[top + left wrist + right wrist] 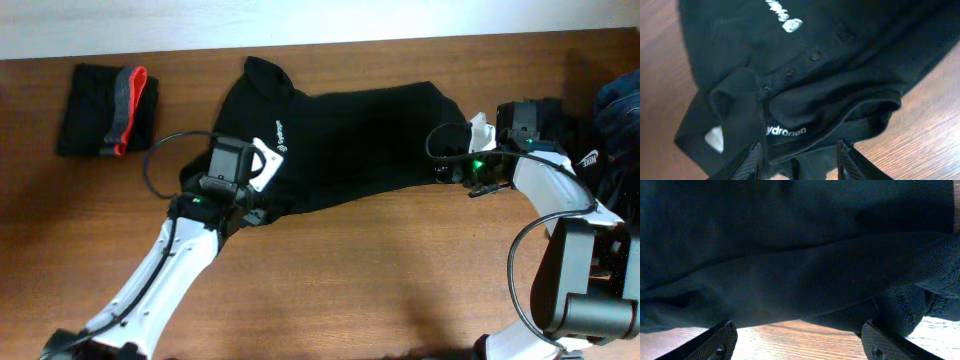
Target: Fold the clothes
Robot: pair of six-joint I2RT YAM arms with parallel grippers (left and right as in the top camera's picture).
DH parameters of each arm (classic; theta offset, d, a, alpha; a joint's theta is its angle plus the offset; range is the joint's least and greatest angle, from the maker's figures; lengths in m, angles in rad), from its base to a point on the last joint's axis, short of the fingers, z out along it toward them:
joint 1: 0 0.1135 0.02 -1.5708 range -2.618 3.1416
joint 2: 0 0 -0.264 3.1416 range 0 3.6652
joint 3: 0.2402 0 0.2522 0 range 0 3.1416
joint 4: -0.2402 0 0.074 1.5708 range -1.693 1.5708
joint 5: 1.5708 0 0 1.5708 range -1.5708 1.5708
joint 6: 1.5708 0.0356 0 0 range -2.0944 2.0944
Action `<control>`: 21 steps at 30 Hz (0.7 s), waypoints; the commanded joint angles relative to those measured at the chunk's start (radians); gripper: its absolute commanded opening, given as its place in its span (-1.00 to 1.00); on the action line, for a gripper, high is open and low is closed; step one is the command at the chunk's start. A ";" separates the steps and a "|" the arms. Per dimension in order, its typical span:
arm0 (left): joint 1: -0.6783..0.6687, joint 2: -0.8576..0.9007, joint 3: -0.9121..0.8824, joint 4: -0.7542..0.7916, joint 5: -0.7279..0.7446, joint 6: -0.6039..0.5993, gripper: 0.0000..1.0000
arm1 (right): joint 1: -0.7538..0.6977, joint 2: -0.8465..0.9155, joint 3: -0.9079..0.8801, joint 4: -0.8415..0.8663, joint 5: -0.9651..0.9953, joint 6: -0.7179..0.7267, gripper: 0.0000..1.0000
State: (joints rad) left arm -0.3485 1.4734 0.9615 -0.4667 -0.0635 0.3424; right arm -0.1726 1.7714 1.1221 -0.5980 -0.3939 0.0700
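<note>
Left wrist view: white lettering [785,131] reads "hydrogen" inside the black shirt's [840,75] collar, lower centre, just above the left gripper [799,148], whose fingers are parted. The right gripper [797,327] gapes wide at the shirt's edge. The shirt lies upper centre on the table [350,280].

Table [380,290]: everything lies on it.
Shirt [350,140]: spread across the middle, nearer the far edge, with the collar end at the left and the other end at the right.
Folded garment [107,110]: well apart, to the left of the shirt, near the far left corner.
Heap of clothes [620,110]: at the right edge, cut off by the frame; it seems to be several pieces.
Left gripper [799,150]: at the shirt's near left edge, beside the collar.
Right gripper [800,335]: at the shirt's right end, low over the table, with the cloth just before it.
</note>
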 commanded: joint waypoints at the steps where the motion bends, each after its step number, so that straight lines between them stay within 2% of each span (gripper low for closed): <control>1: -0.032 0.056 0.008 0.010 0.015 0.169 -0.04 | 0.010 -0.001 0.015 0.004 -0.013 -0.011 0.71; 13: -0.056 0.169 0.008 0.061 0.007 0.183 -0.06 | 0.010 -0.001 0.015 0.004 -0.013 -0.011 0.80; 17: -0.056 0.197 0.008 0.087 0.008 0.183 -0.17 | 0.010 -0.001 0.015 0.004 -0.013 -0.011 0.80; 21: -0.056 0.234 0.008 0.100 0.007 0.183 -0.17 | 0.010 -0.001 0.015 0.003 -0.013 -0.011 0.81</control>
State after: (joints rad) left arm -0.4038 1.6775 0.9615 -0.3717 -0.0605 0.5095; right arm -0.1726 1.7718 1.1221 -0.5980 -0.3939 0.0700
